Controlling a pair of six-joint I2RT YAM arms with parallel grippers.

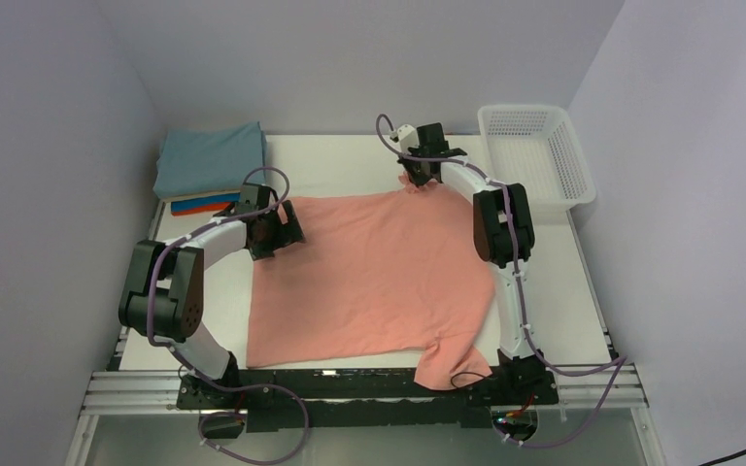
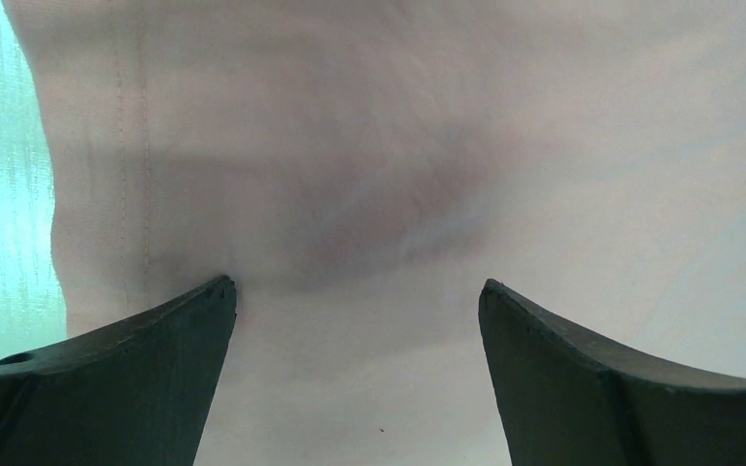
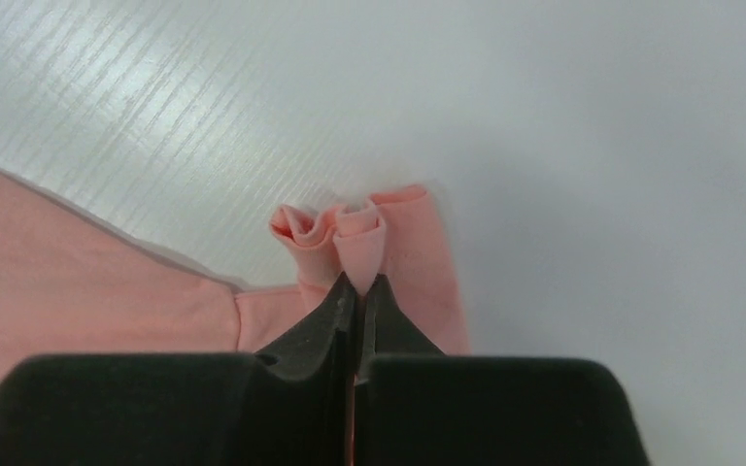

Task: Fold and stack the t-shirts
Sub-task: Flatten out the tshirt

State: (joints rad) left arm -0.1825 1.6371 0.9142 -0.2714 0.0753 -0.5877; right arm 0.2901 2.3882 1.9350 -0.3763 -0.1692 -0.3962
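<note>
I am clamping my right gripper (image 3: 357, 282) on the far sleeve (image 3: 389, 233) of the salmon-pink t-shirt (image 1: 379, 277); my left gripper (image 2: 357, 296) is hovering, fingers apart, at its far-left corner. It is lying flat, unfolded, beside the folded stack (image 1: 212, 165).

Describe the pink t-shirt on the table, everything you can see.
The salmon-pink t-shirt is plain, soft-looking cloth, spread nearly flat on the white table, lying sideways with both short sleeves toward the right arm's side. The near sleeve lies at the table's front edge. The far sleeve is bunched into small folds, pinched in the shut right gripper. The open left gripper sits over its far left corner, by the stitched hem.
</note>
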